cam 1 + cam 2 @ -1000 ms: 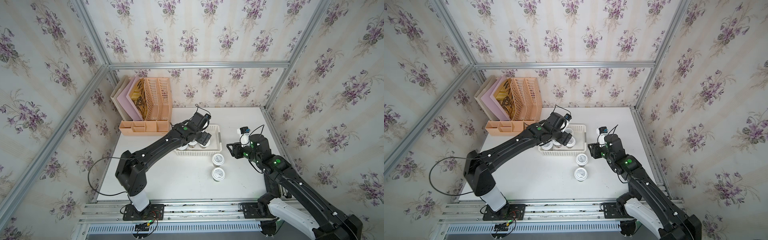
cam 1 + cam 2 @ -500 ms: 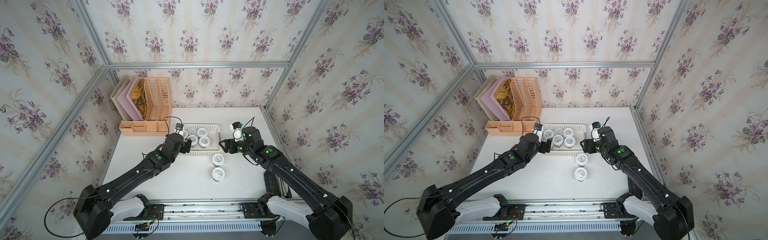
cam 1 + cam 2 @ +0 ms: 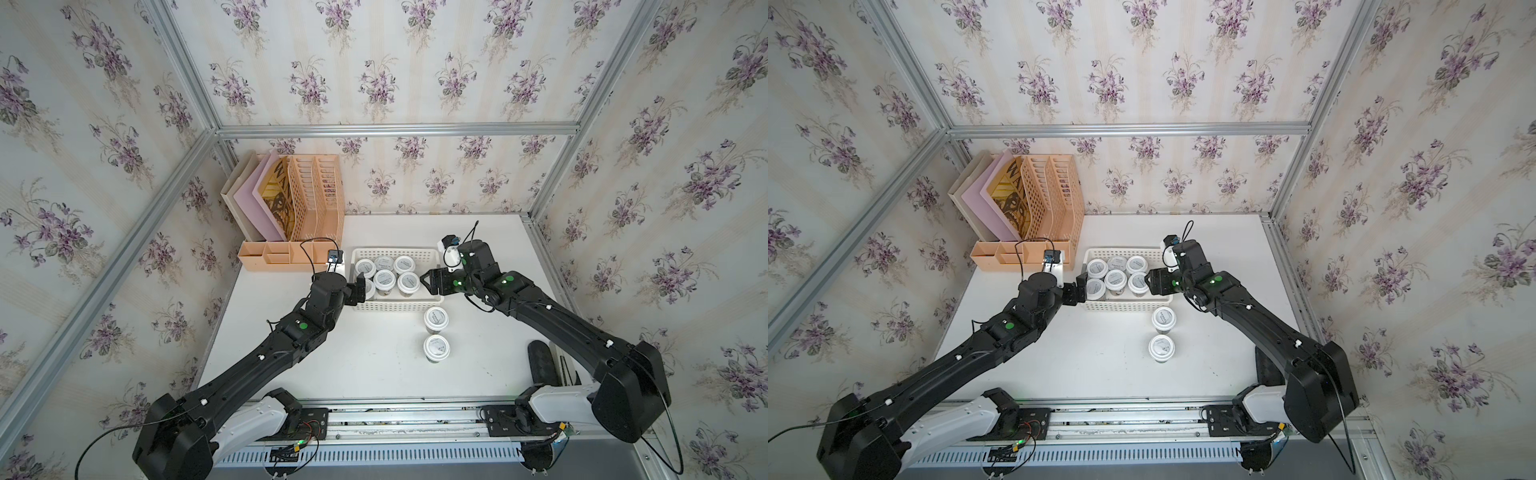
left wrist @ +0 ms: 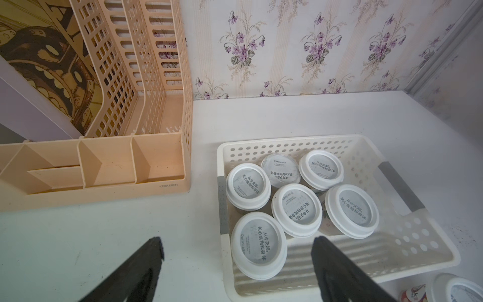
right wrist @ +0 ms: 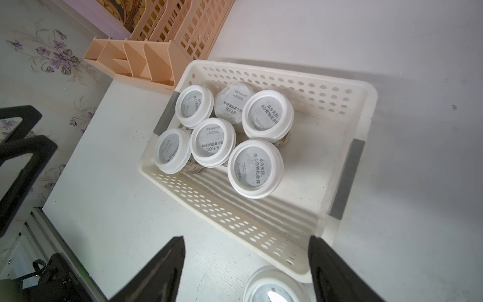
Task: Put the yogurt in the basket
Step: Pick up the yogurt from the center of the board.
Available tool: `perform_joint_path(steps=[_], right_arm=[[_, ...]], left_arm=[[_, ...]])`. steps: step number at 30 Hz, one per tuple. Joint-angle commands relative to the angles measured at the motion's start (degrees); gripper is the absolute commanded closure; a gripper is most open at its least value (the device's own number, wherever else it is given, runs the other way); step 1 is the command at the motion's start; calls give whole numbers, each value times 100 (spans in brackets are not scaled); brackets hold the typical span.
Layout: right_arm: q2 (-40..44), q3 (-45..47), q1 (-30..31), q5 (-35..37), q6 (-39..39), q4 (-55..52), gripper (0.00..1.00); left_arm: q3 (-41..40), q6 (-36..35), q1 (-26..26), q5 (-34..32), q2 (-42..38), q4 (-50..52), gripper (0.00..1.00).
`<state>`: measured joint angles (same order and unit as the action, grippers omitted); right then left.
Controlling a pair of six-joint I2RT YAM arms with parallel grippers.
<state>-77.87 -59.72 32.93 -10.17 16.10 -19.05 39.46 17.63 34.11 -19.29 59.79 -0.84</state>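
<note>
Yogurt lid (image 4: 257, 244) just ahead of the left pincer (image 4: 236, 243): grey label, "从今天起, 关心食物和身体", "Oarmilk" along the edge, smaller lines too fine to read. Same print on the other five lids in the basket (image 4: 407, 251), farther from the pincer. Cup (image 4: 415, 292) off to one side of the pincer, outside the basket: a lone "k" on its wall. Peach organizer (image 4: 168, 185) on the pincer's other side: embossed mark, looks like "deli". Yellow cover (image 3: 277, 195) in it: "WAN", rest hidden.
</note>
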Motion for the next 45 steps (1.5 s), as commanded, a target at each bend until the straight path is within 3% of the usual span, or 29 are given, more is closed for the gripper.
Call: perform_joint_path(steps=[1, 18, 45], right_arm=[[-126, -108, 46, 188, -67, 28, 22], [336, 189, 632, 985, 147, -1469, 17], [-954, -218, 1255, 1924, 508, -2171, 22]], left_arm=[[-43, 50, -23, 39, -37, -215, 7], [-193, 138, -263, 322, -138, -294, 6], [-404, 270, -438, 502, -455, -309, 5]])
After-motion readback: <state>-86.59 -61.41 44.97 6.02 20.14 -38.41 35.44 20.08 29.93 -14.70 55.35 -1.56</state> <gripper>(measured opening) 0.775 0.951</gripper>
